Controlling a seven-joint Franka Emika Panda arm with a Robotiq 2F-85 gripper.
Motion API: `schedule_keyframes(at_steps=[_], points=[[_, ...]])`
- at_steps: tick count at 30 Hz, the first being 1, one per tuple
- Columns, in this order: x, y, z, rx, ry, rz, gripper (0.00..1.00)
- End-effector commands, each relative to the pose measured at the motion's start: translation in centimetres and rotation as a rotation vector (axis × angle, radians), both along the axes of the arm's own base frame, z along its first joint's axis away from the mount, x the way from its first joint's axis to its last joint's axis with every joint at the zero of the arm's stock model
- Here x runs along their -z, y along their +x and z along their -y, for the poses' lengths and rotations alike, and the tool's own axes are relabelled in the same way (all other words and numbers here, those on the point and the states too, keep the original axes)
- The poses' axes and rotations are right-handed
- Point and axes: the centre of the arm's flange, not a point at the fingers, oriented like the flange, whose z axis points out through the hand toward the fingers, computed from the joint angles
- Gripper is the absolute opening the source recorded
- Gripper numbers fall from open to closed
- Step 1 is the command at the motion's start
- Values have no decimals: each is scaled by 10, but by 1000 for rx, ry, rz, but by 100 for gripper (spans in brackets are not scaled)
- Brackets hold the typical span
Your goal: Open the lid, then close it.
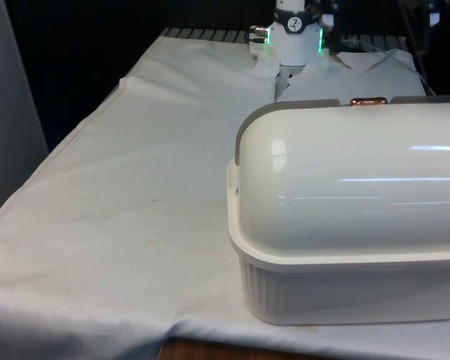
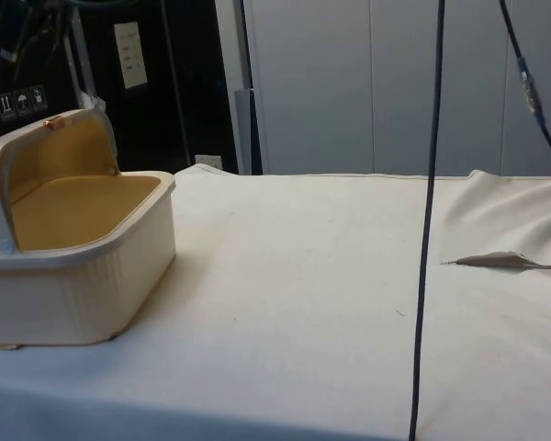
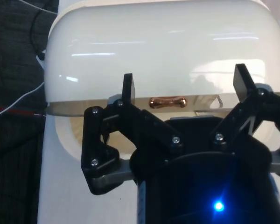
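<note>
Since the bread box (image 2: 73, 266) at the table's (image 2: 303, 276) edge shows its tan inside in the side view, I judge the lid (image 1: 345, 187) rolled back already, so closing remains. My gripper (image 3: 184, 86) hovers spread and empty, fingers either side of the copper handle (image 3: 167, 102).

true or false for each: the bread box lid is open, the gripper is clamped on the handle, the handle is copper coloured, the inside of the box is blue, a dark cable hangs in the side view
1. The bread box lid is rolled open. True.
2. The gripper is clamped on the handle. False: its fingers stand apart on either side of the handle, not touching it.
3. The handle is copper coloured. True.
4. The inside of the box is blue. False: the side view shows a tan, wood-like interior.
5. A dark cable hangs down in the side view. True.
</note>
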Motion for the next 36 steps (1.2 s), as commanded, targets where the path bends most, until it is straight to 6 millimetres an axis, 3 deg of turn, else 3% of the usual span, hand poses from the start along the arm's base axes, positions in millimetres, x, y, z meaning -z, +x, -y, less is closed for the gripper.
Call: schedule_keyframes(at_steps=[1,2,4,5,10,11,13,14,21,36], points=[[4,3,1,4,8,2,100],[5,4,0,6,8,2,99],[7,5,1,8,0,-1,86],[8,7,1,10,9,2,86],[10,10,1,14,10,1,60],[11,10,1,15,10,0,50],[11,9,1,15,2,-4,40],[11,10,1,16,11,0,40],[19,11,0,23,8,-10,0],[37,9,-3,38,7,-60,0]])
